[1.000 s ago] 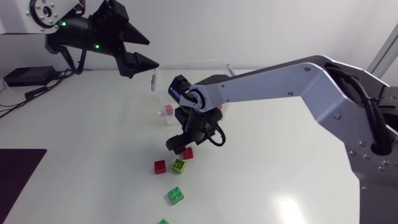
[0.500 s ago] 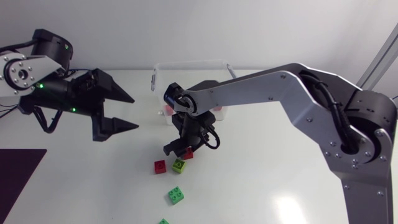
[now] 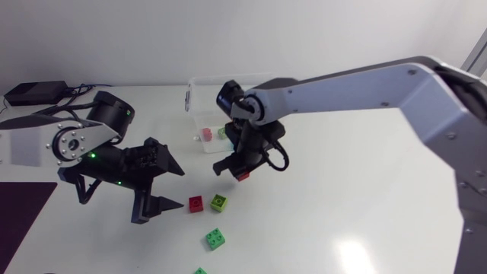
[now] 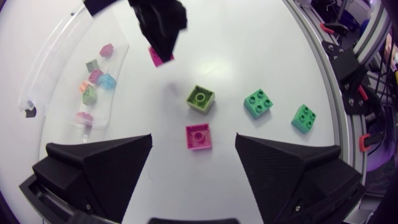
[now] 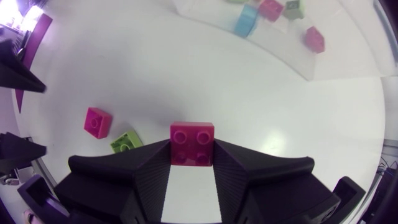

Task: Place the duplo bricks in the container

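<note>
Right gripper [image 3: 230, 166]: clenched on red duplo brick [image 3: 242, 176], now lifted off the desk [image 3: 342, 190], frame centre, just below the container [image 3: 194, 106]. Drop-in judged next. Left gripper [image 3: 176, 189]: released, descended from upper left to lower left, beside loose red brick [image 3: 196, 203].

The brick [image 5: 193, 143] is smooth plastic, the container [image 3: 196, 99] clear plastic, the fingers [image 5: 124, 180] matt black, the table [image 5: 186, 74] glossy.
</note>
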